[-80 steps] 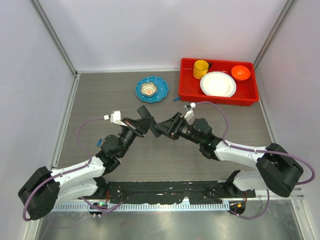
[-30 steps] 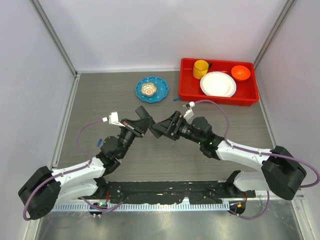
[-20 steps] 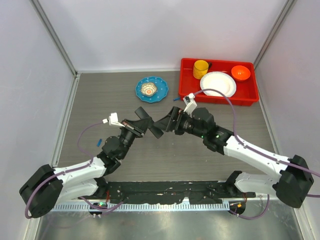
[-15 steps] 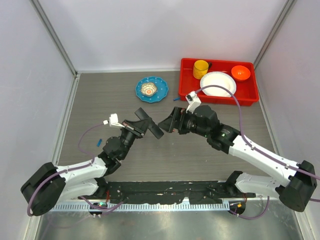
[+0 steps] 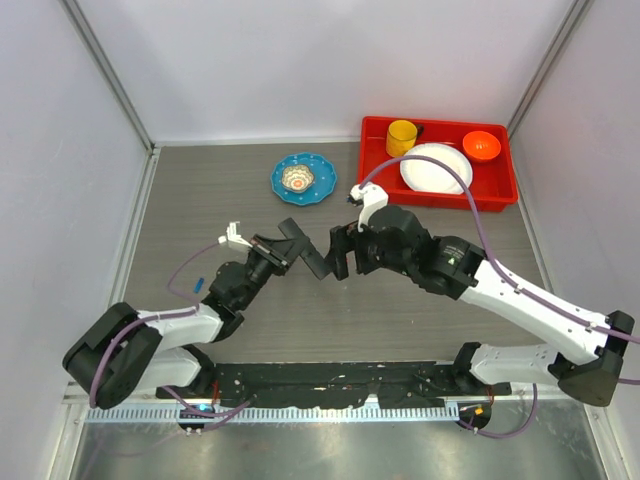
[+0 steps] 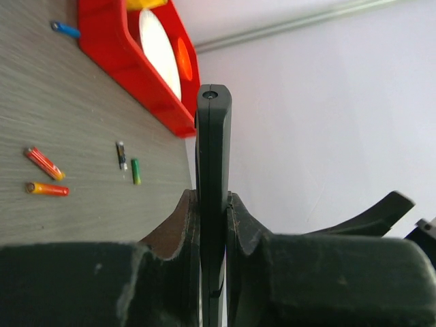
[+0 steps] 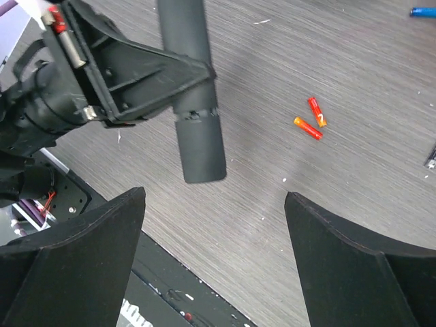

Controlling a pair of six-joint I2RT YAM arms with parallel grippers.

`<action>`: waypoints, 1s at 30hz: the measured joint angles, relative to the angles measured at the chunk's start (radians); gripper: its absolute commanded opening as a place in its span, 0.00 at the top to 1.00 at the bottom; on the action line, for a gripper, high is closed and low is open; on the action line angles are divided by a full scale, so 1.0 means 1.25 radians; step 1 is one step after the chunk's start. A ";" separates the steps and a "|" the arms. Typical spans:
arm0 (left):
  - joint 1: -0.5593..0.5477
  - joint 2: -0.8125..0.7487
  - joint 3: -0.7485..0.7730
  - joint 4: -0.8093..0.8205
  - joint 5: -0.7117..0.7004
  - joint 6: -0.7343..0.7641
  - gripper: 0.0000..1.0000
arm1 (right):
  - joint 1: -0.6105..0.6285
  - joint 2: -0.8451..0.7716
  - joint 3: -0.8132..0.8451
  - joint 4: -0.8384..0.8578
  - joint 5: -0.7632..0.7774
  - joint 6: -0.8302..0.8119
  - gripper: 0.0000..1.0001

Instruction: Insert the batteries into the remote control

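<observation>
Left claw (image 5: pixel 283 247) clenched on the remote control (image 5: pixel 305 250), which is held up off the counter (image 5: pixel 190 200), roughly over its middle. In the left wrist view the remote is edge-on and upright. Both fingers (image 6: pixel 180 225) pinch its lower part and the free end sticks out past the tips.

Right claw (image 7: pixel 214 196) released: fingers (image 7: pixel 82 259) spread wide, nothing between them. It sits close to the remote's free end; no contact visible. The right wrist view looks down past that end to the counter.

Batteries (image 7: pixel 308 127): two orange-red ones lie flat on the counter in a V. Their near ends are close; can't tell if they touch. They sit on the right half of the counter, between the held remote and the red tray (image 5: pixel 440 203). The top view doesn't show them. A dark cylinder (image 6: pixel 121 154) and a green cylinder (image 6: pixel 135 170) lie near them, just beside each other.

The red tray is in the far right corner of the counter. It holds a white plate (image 5: pixel 436 168), an orange bowl (image 5: pixel 481 146) and a yellow cup (image 5: pixel 402 137). A small blue piece (image 5: pixel 352 198) lies on the counter just off the tray's near left corner.

Blue plate (image 5: pixel 325 170) is near the far edge, about mid-width, with a small bowl (image 5: pixel 297 178) on it.
</observation>
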State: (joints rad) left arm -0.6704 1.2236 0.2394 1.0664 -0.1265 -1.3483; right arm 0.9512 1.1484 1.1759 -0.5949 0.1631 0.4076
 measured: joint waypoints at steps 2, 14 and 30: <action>0.001 0.020 0.005 0.009 0.031 -0.009 1.00 | 0.018 0.015 0.031 -0.025 0.009 -0.020 0.14; 0.003 0.094 0.015 0.079 0.085 -0.050 1.00 | 0.066 0.143 0.065 -0.124 0.031 -0.059 0.16; 0.003 0.076 0.016 0.065 0.090 -0.047 1.00 | 0.092 0.228 0.092 -0.137 0.066 -0.065 0.25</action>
State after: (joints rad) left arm -0.6662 1.3190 0.2596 1.1473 -0.0139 -1.4067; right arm 1.0660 1.4334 1.2911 -0.7662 0.2455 0.3267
